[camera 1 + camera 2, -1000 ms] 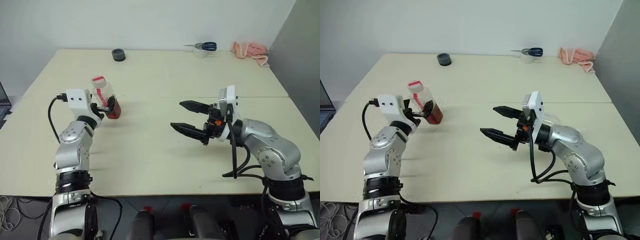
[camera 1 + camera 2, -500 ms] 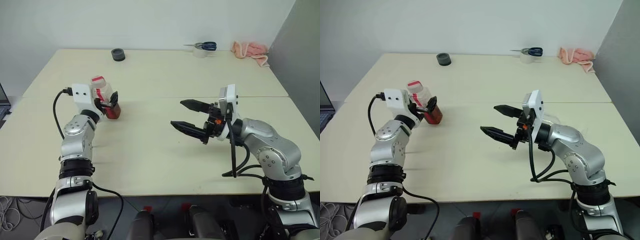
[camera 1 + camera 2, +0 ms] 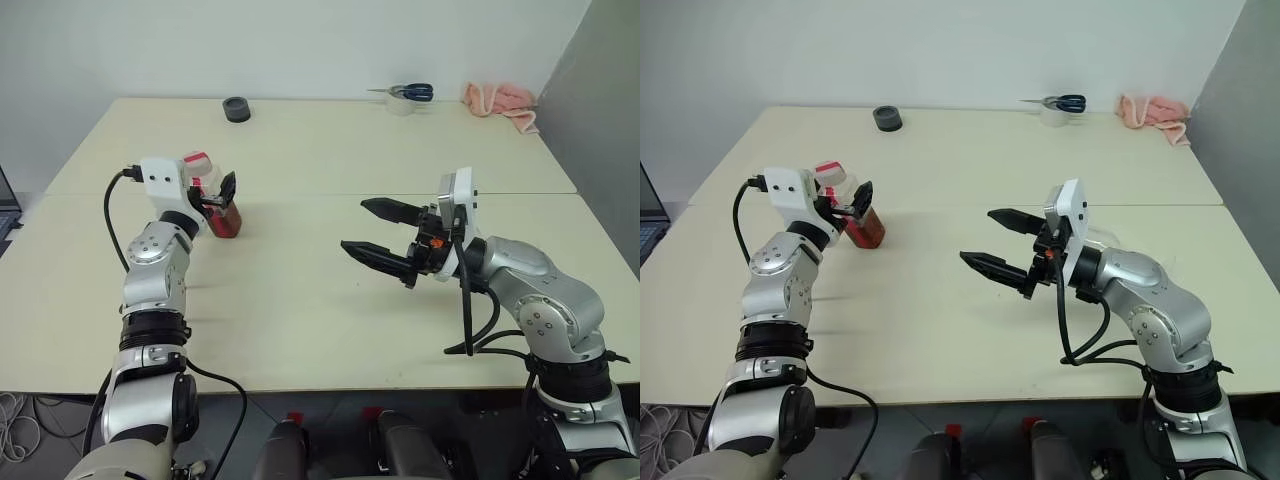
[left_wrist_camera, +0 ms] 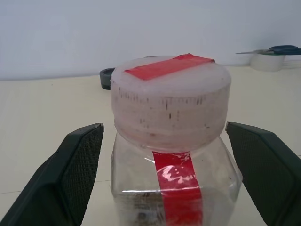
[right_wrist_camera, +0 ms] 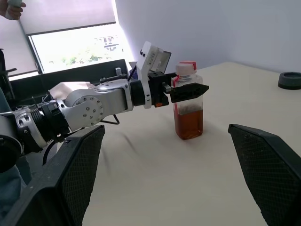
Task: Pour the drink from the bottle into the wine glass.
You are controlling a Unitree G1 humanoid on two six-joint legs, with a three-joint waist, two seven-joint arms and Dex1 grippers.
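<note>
Straddling bottle (image 4: 171,155): open left claw (image 3: 222,197)

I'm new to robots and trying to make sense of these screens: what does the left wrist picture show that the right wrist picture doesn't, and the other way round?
Left wrist picture alone: the red tape on top of the cap, seen close up, and the scissors lying on a roll of tape far back.

Right wrist picture alone: the reddish-brown drink low in the bottle, the left claw seen from the side with open fingers either side of the bottle's neck, and the right claw's own fingers spread wide.

Shared: the bottle, capped and upright on the table, and the dark ring behind it.
</note>
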